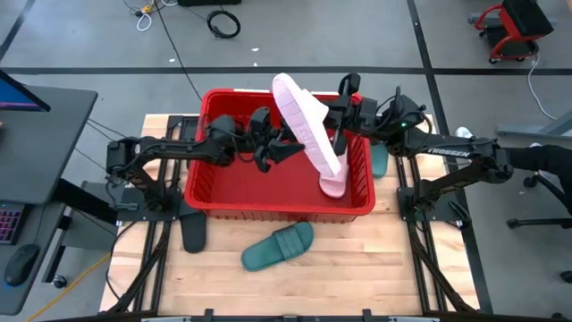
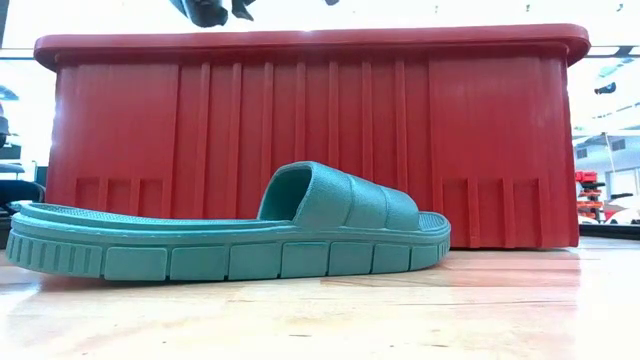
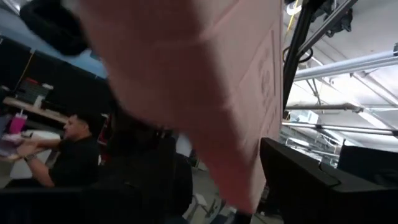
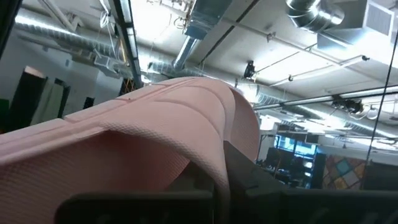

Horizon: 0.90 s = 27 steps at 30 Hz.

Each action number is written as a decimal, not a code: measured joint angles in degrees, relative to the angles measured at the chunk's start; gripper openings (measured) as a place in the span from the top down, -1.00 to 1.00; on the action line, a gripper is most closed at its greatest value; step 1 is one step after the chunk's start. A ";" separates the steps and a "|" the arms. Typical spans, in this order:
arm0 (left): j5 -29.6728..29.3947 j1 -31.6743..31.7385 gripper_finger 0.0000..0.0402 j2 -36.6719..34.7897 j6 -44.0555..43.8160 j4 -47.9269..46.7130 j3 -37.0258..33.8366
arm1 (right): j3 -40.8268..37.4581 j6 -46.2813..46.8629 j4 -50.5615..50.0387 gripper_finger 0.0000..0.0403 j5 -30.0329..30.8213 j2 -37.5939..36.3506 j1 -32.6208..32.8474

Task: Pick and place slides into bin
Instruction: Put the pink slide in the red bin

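A pale pink slide stands tilted over the red bin, its upper end above the far rim and its lower end down inside near the right wall. My right gripper is shut on it from the right. My left gripper is open over the bin, just left of the slide's sole; whether it touches the sole I cannot tell. A teal slide lies sole down on the table in front of the bin. My right gripper holds the pink slide by its wide strap, coming from the table's right and slanting upward. One dark finger shows under the strap's edge; the other is hidden. The slide hangs steeply tilted; whether its lower end rests on the bin's floor I cannot tell.
A black slide lies on the table by the bin's near left corner. Another teal slide shows partly beside the bin's right wall. Bare wood stretches along the table's near edge. A person sits in the room beyond.
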 joint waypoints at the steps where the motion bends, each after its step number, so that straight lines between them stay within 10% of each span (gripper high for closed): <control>1: 0.01 -0.18 -0.19 0.00 0.17 0.10 0.27 | 0.00 -1.02 -0.45 0.96 0.68 0.00 0.03; 8: 0.02 -1.12 -0.06 -0.01 2.11 0.05 0.74 | 0.00 -5.56 -1.10 0.96 2.83 0.00 0.05; 15: 0.40 -0.82 0.55 -0.09 1.66 -0.38 0.73 | 0.01 -6.95 -6.30 0.85 3.00 -1.90 0.05; 27: 7.02 3.43 0.68 -2.48 -2.81 -4.40 0.92 | 0.00 -6.09 -38.14 0.11 7.07 -14.42 0.01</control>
